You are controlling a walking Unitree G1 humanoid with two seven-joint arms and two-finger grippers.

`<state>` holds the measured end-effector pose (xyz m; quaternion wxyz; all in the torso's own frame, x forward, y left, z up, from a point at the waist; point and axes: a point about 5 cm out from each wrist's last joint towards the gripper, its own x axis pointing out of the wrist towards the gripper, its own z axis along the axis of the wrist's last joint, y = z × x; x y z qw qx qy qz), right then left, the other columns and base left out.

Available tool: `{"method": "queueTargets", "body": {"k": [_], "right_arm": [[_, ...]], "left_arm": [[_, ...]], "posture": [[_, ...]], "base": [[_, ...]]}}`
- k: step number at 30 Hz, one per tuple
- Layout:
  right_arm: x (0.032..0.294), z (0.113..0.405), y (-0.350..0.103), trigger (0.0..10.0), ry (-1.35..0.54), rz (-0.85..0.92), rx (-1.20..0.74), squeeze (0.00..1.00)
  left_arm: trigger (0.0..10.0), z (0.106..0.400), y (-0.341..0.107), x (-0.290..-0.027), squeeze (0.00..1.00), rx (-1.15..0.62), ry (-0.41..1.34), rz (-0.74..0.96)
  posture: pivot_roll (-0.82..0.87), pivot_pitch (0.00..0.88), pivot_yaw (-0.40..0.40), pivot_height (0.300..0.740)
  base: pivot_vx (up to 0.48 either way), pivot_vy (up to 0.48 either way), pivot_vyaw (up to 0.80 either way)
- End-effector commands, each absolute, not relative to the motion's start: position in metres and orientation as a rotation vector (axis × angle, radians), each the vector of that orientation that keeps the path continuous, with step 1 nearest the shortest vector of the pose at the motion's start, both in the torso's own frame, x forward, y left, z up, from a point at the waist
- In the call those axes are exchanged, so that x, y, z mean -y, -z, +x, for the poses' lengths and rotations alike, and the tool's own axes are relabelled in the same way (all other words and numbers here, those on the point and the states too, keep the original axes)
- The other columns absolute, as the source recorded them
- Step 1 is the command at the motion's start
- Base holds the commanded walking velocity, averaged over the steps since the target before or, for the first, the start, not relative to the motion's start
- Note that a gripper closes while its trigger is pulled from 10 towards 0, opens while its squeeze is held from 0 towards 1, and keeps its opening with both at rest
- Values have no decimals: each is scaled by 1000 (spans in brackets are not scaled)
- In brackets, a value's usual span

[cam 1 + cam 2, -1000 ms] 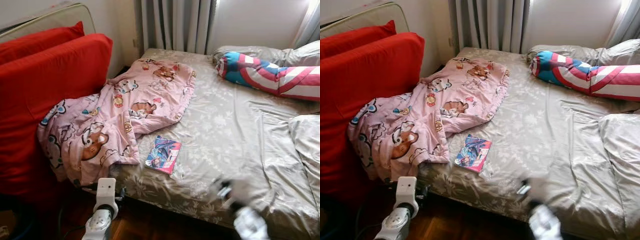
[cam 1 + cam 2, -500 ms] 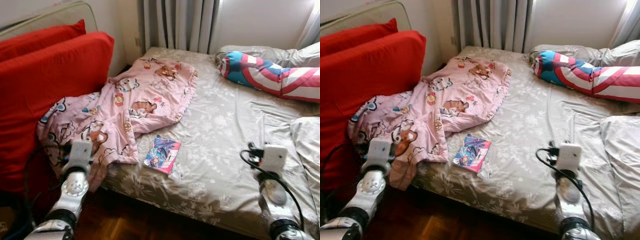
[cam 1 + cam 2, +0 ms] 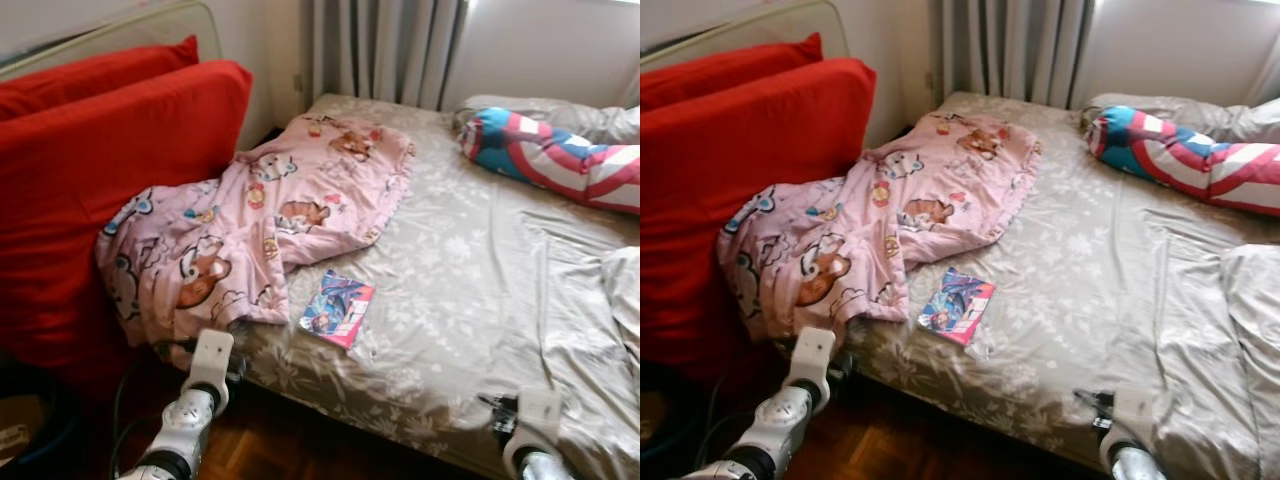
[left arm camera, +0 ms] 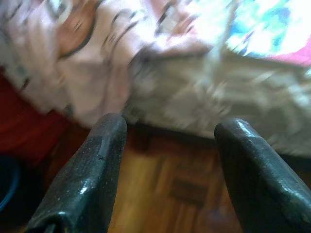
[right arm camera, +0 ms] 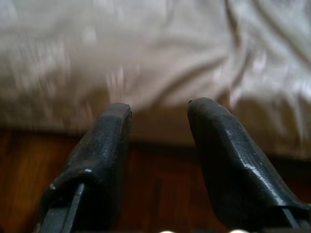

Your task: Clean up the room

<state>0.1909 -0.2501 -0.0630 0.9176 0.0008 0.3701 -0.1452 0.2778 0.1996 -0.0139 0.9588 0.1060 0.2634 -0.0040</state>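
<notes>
Beside the pink blanket (image 3: 250,220) on the bed (image 3: 470,290) a book (image 3: 338,308) is seen; left gripper (image 4: 167,145) and right gripper (image 5: 158,126) are held apart, empty.

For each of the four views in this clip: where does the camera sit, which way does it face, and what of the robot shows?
Left eye, head: down at the bed with pink blanket and booklet; both arms low.
Right eye: same scene, slightly shifted.
Left wrist: along the open left gripper toward the bed's edge, blanket and floor.
Right wrist: along the open right gripper toward the sheet's edge and floor.
Shared: blanket and booklet appear in the eye views and left wrist.
</notes>
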Motion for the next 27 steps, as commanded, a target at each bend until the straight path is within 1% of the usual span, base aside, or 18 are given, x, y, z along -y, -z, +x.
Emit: {"method": "queueTargets", "body": {"k": [1, 2, 3, 4, 5, 6, 7, 8, 10, 13, 22, 24, 27], "right_arm": [[244, 186, 68, 10000, 273, 10, -803, 0], [239, 180, 73, 10000, 261, 16, -833, 0], [239, 180, 73, 10000, 261, 16, -833, 0], [236, 174, 77, 10000, 257, 24, -861, 0], [236, 172, 78, 10000, 257, 26, -869, 0], [233, 162, 84, 10000, 254, 27, -909, 0], [231, 158, 86, 10000, 252, 27, -922, 0], [229, 153, 89, 10000, 241, 28, -946, 0], [227, 151, 90, 10000, 232, 32, -956, 0], [223, 152, 90, 10000, 214, 44, -960, 0], [214, 161, 89, 10000, 142, 30, -956, 0], [213, 162, 89, 10000, 128, 29, -955, 0], [211, 162, 89, 10000, 118, 30, -957, 0]], "left_arm": [[10000, 261, 29, -211, 0, -653, -16, 266], [10000, 250, 38, -212, 0, -718, 20, 319], [10000, 250, 38, -212, 0, -718, 20, 319], [10000, 239, 47, -211, 0, -767, 58, 338], [10000, 236, 49, -211, 0, -781, 68, 341], [10000, 222, 58, -212, 0, -847, 77, 397], [10000, 217, 61, -213, 0, -869, 76, 413], [10000, 206, 68, -217, 0, -922, 46, 416], [10000, 200, 71, -219, 0, -949, 25, 393], [10000, 183, 80, -218, 0, -990, -16, 291], [10000, 176, 84, -212, 0, -995, -47, 229], [10000, 182, 81, -217, 0, -989, -60, 201], [10000, 181, 81, -219, 0, -993, -68, 177]], "posture": [[-93, 0, -12, 740], [-91, 0, -10, 740], [-91, 0, -10, 740], [-92, 0, -8, 740], [-94, 0, -7, 740], [-91, 0, -8, 740], [-91, 0, -8, 740], [-86, 0, -9, 740], [-87, 0, -9, 740], [-90, 0, -8, 740], [-87, 0, -12, 740], [-86, 0, -13, 740], [-89, 0, -8, 740]], "base": [[0, 0, 0], [0, 0, 0], [0, 0, 0], [0, 0, 0], [0, 0, 0], [0, 0, 0], [0, 0, 0], [0, 0, 0], [0, 0, 0], [0, 0, 0], [0, 0, 0], [0, 0, 0], [0, 0, 0]]}}
